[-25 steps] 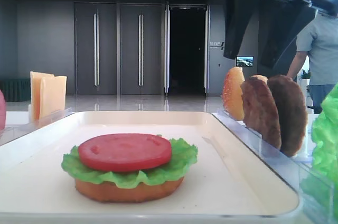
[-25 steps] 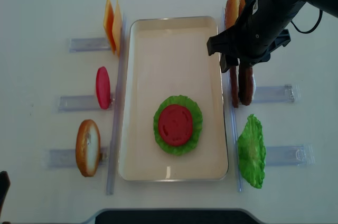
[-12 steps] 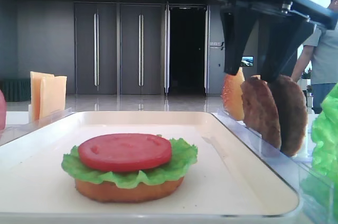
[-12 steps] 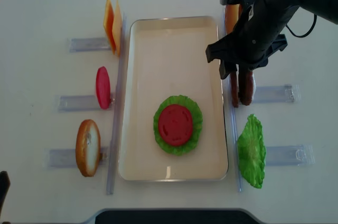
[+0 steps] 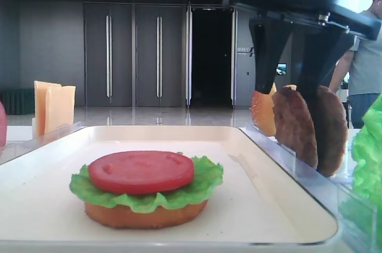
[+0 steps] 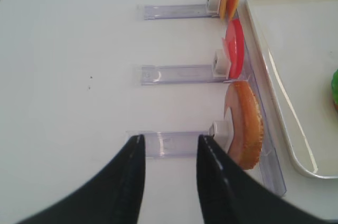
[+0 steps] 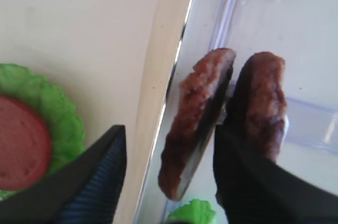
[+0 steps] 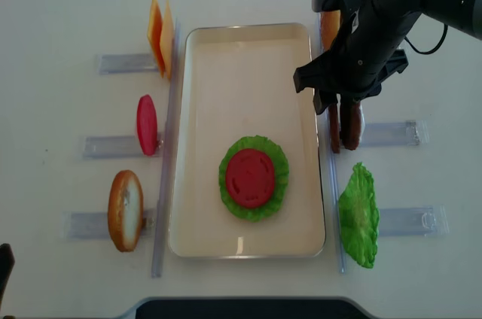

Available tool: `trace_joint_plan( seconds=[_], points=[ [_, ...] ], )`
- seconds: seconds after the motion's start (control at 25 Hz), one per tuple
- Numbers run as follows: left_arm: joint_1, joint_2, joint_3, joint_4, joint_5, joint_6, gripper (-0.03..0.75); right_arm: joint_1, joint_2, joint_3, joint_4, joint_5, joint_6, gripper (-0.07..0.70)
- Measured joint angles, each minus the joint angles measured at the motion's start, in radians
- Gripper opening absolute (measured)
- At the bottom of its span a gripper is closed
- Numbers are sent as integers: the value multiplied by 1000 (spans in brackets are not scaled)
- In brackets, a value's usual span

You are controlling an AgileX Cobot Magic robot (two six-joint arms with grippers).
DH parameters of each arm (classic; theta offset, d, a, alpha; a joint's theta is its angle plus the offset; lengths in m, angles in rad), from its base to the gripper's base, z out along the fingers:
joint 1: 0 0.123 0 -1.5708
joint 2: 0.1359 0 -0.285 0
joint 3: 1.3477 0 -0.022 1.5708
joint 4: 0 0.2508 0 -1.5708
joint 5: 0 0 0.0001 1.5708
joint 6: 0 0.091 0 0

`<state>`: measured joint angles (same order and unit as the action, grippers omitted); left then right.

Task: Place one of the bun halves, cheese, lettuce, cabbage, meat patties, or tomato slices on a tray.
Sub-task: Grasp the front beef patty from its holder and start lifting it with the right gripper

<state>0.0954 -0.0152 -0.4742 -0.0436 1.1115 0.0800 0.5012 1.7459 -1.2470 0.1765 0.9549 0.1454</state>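
Two dark brown meat patties (image 8: 343, 127) stand on edge in a clear rack just right of the cream tray (image 8: 241, 71). My right gripper (image 8: 336, 99) hangs over them, open. In the right wrist view the inner patty (image 7: 198, 118) sits between the fingers (image 7: 95, 182), with the other finger between it and the outer patty (image 7: 261, 102); neither pad presses it. On the tray lies a bun half topped with lettuce and a tomato slice (image 8: 251, 177). My left gripper (image 6: 171, 139) is open and empty above a clear rack beside a bun half (image 6: 245, 123).
Left of the tray stand cheese slices (image 8: 159, 46), a tomato slice (image 8: 147, 124) and a bun half (image 8: 126, 210) in racks. On the right are another bun half (image 8: 329, 25) and a lettuce leaf (image 8: 358, 216). A person (image 5: 364, 56) stands behind.
My right gripper has come down over the patties, so its fingers now straddle the inner one. The left gripper and the food on the tray have not moved.
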Motion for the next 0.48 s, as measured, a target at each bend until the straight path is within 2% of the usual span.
trace_joint_plan(
  seconds=[0.36,0.48],
  points=[
    [0,0,0,0,0,0,264,0,45,0,-1,-10,0,387],
    [0,0,0,0,0,0,264,0,45,0,-3,-11,0,358]
  ],
)
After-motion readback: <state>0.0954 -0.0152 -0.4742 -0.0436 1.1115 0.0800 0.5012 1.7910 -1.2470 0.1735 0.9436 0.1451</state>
